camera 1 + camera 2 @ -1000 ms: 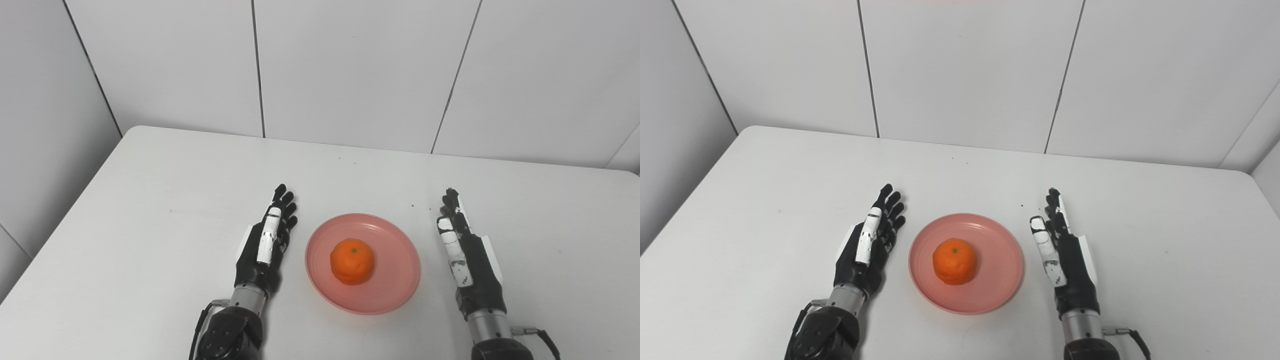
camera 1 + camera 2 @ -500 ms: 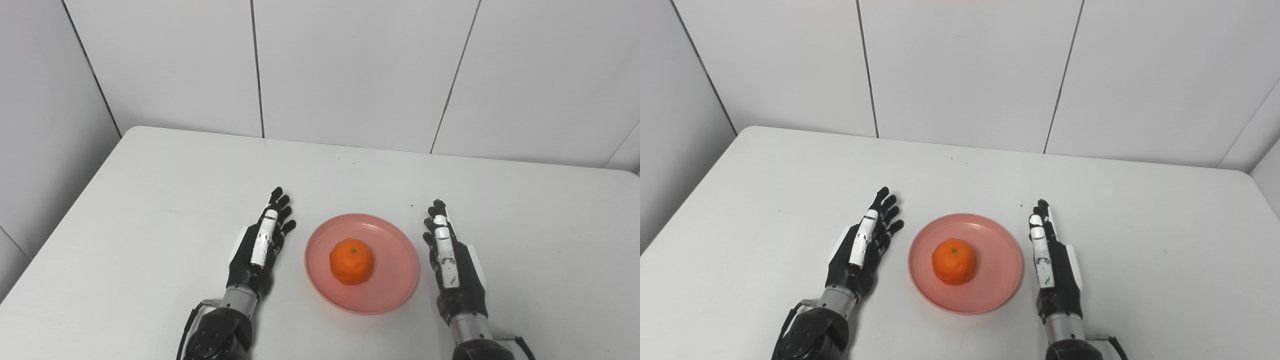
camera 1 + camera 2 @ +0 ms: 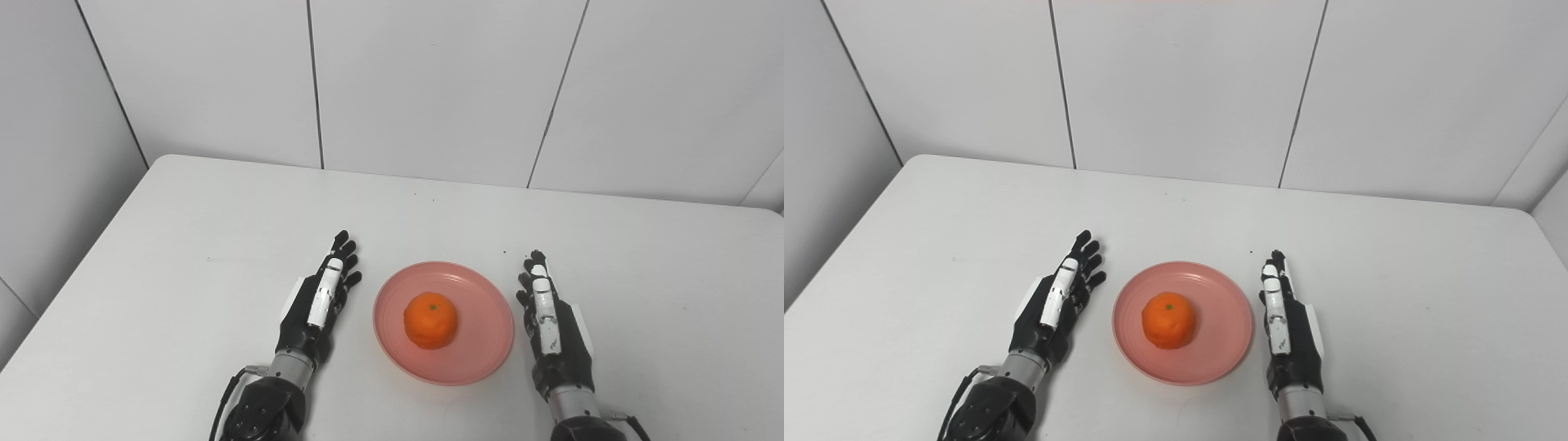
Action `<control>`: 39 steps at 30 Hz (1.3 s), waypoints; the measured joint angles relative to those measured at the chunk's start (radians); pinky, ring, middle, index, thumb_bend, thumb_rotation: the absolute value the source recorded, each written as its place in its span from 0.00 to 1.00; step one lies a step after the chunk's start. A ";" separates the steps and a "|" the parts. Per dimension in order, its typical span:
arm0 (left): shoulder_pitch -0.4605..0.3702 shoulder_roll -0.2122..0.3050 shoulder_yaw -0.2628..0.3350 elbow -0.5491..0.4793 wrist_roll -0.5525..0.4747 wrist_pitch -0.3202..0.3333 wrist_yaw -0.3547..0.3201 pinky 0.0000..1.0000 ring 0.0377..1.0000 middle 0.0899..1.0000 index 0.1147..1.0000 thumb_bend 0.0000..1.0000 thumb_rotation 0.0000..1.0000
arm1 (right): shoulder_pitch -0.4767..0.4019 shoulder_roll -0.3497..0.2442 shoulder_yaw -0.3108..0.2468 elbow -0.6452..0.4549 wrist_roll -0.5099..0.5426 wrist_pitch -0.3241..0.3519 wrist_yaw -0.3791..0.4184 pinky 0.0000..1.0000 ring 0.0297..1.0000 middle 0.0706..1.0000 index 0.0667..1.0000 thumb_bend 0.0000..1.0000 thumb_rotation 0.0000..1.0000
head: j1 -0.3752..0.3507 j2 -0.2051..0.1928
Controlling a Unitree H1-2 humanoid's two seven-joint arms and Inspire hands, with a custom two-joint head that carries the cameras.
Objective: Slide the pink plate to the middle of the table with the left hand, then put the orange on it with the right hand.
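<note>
The left hand (image 3: 318,303) lies low over the table (image 3: 184,257), just to the left of the plate (image 3: 478,358), with its fingers stretched forward and spread apart, holding nothing. It does not touch the plate; a narrow strip of bare tabletop shows between them. The right hand (image 3: 551,324) sits on the other side, just beside the plate's right rim, turned on edge with its fingers straight, pointing away from the robot and close together, and it too holds nothing. Whether it touches the rim cannot be told from these views. Both forearms come up from the bottom edge, leaning in toward each other.

Between the two hands, the pink plate rests flat on the white table, near the middle of its width and toward the near edge. The orange (image 3: 430,320) sits on the plate at about its centre, stem mark up. Behind the table stands a wall of pale panels (image 3: 429,86) with dark seams.
</note>
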 measured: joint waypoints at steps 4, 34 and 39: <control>0.004 0.006 -0.008 -0.011 0.015 0.000 0.000 1.00 1.00 1.00 1.00 0.38 1.00 | 0.000 0.000 -0.001 -0.004 0.004 0.005 -0.001 1.00 1.00 1.00 1.00 0.27 1.00 | -0.002 0.003; 0.012 0.026 -0.014 -0.013 0.079 -0.020 -0.010 1.00 1.00 1.00 1.00 0.40 1.00 | 0.000 0.012 -0.001 -0.004 0.001 0.009 -0.027 1.00 1.00 1.00 1.00 0.29 1.00 | -0.144 0.000; 0.012 0.067 0.017 0.012 0.013 -0.054 -0.070 1.00 1.00 1.00 1.00 0.39 1.00 | -0.010 0.041 0.016 0.028 -0.029 0.000 -0.054 1.00 1.00 1.00 1.00 0.27 1.00 | -0.212 -0.002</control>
